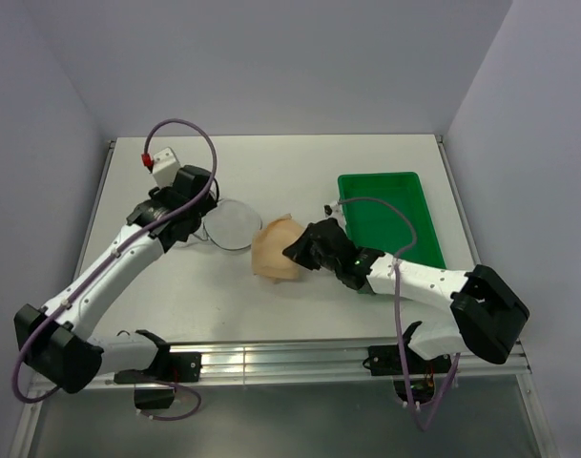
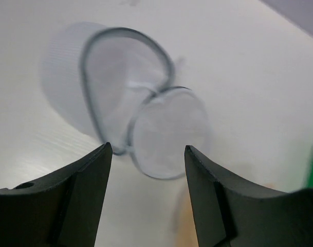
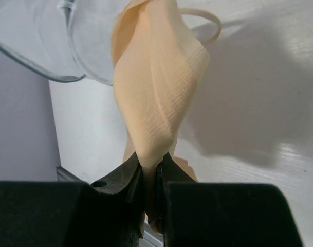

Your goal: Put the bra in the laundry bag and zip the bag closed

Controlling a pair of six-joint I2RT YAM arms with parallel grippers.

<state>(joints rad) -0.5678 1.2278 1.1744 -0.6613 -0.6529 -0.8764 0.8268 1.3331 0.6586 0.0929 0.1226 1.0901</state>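
Observation:
The peach-beige bra [image 1: 276,250] hangs at the table's middle, pinched in my right gripper [image 1: 300,250], which is shut on its fabric [image 3: 159,92]; a thin strap [image 3: 205,23] loops behind it. The laundry bag [image 1: 228,221], a round translucent mesh pouch with a dark rim, lies open just left of the bra, its lid flap [image 2: 169,133] folded beside the main dome [image 2: 112,82]. It also shows in the right wrist view [image 3: 43,36]. My left gripper [image 2: 148,154] is open and empty, hovering at the bag's near edge.
A green rectangular tray [image 1: 390,218] stands to the right of the bra, behind my right arm. The table's walls rise at the back and both sides. A metal rail [image 1: 271,361] runs along the near edge.

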